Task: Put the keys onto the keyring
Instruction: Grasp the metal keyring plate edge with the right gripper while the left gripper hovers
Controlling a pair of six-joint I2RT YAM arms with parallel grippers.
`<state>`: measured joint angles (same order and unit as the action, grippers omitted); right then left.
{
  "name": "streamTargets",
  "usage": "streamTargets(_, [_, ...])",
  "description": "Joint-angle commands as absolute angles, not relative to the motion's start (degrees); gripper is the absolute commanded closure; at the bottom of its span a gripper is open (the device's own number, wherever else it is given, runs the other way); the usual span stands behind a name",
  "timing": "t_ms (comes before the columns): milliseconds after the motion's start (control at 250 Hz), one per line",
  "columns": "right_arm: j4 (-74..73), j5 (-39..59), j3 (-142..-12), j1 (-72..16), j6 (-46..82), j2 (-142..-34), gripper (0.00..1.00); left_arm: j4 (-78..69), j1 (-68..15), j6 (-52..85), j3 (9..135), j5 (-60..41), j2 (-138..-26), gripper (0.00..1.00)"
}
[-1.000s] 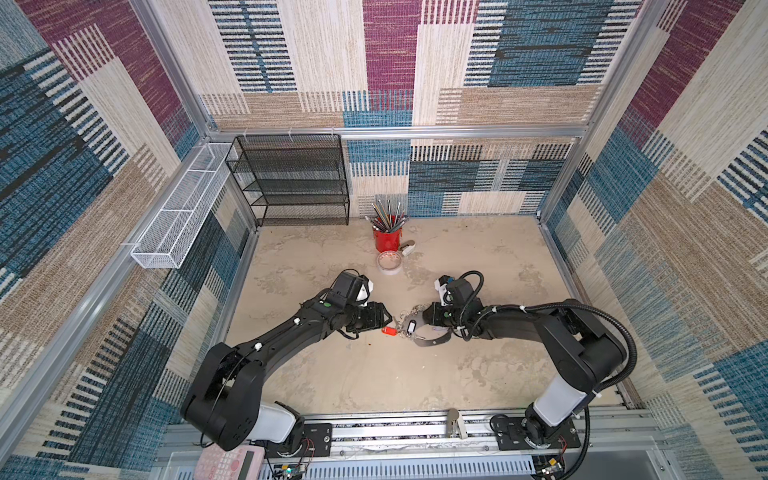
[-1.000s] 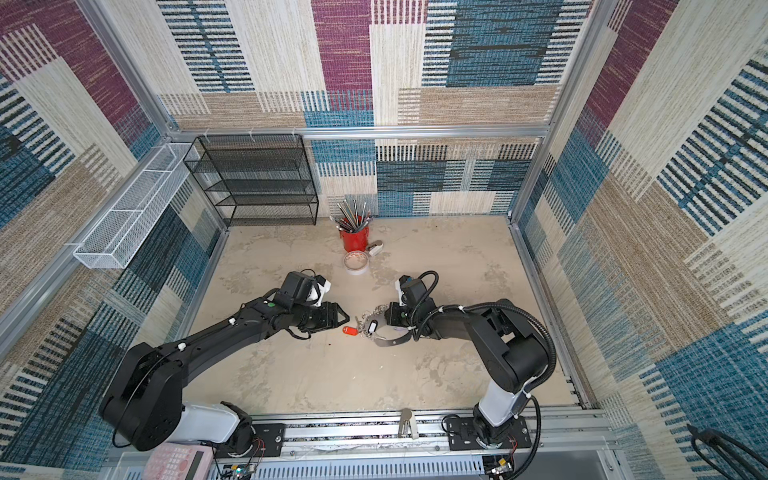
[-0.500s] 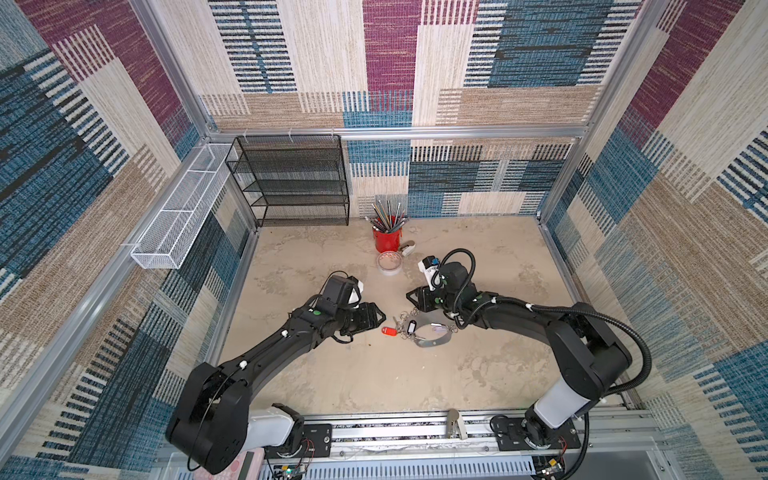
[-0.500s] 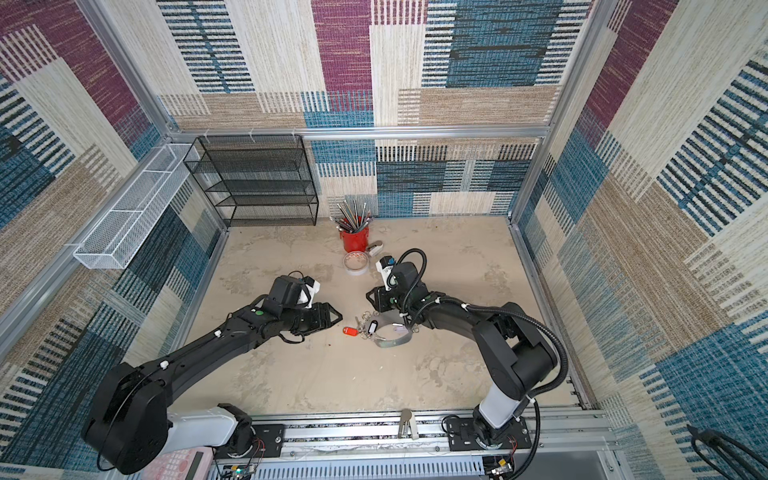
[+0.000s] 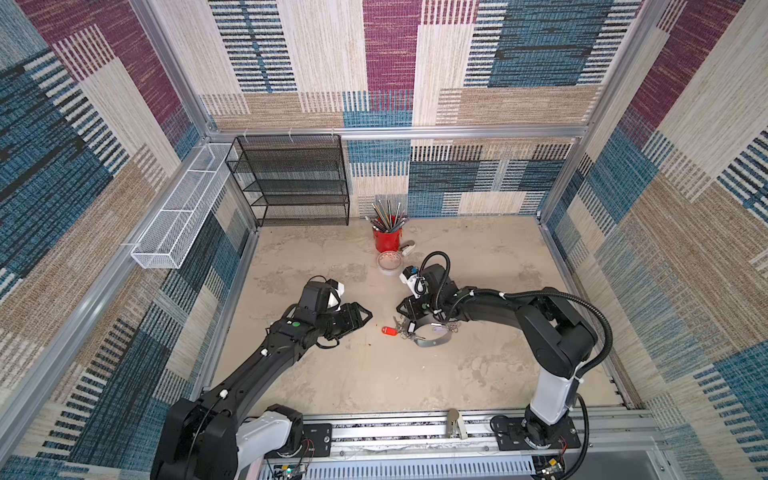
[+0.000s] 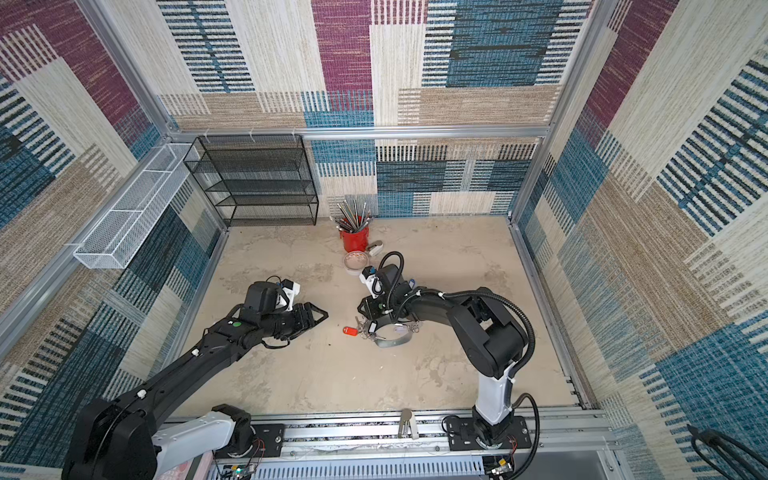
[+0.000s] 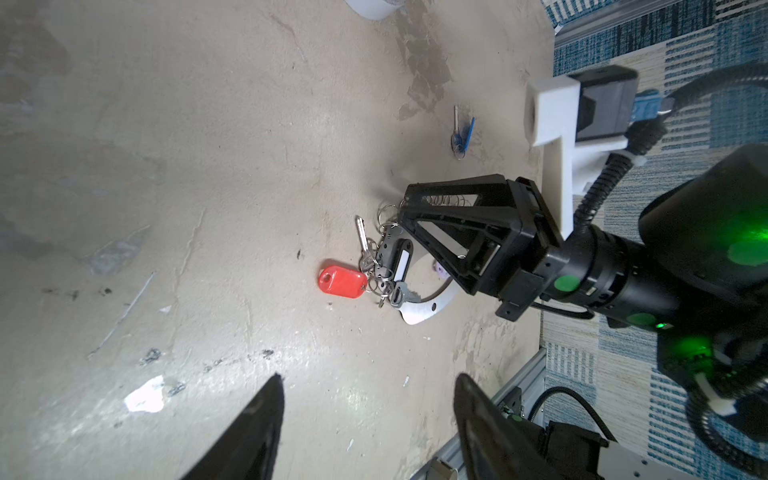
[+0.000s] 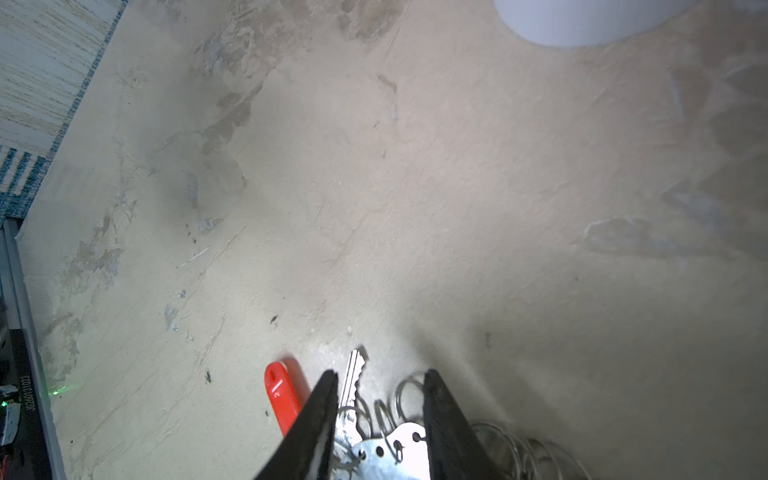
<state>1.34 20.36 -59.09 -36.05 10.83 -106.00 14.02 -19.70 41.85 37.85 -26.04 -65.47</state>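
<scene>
One risk is looming: the right gripper [image 8: 380, 374], straddling the flat gray crescent keyring [image 7: 428, 307], grip unclear, could skid it from the open left gripper [image 7: 369, 376].

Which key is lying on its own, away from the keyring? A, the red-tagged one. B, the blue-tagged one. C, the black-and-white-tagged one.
B: in the left wrist view the blue key lies alone, well apart from the keyring, while the red tag and the black-and-white tag sit bunched at the keyring's end.
</scene>
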Motion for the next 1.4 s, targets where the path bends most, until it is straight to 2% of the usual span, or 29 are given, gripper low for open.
streamTargets(0, [1.8,20.0,-59.1,-36.2,10.1,-106.5,0.65,12.9,-19.6,42.1,37.6,-27.4,-65.6,0.34])
streamTargets(388, [1.4,21.0,-57.1,-36.6,10.1,-105.7,0.69,12.5,-19.6,42.2,37.2,-27.2,-66.0,0.34])
streamTargets(604, [1.5,20.4,-56.8,-36.7,10.0,-105.7,0.77,12.2,-19.6,42.3,37.2,-27.6,-66.4,0.35])
streamTargets(968, [1.5,20.0,-56.6,-36.8,9.8,-105.6,0.85,13.2,-19.5,41.5,37.5,-26.6,-65.5,0.35])
streamTargets(1228, [1.4,20.9,-56.6,-36.9,9.9,-103.2,0.96,14.9,-19.2,39.7,39.1,-26.3,-64.9,0.35])
streamTargets(1396, [0.2,22.5,-56.1,-36.9,10.1,-98.5,1.00,15.5,-18.9,37.4,41.1,-26.5,-63.1,0.29])
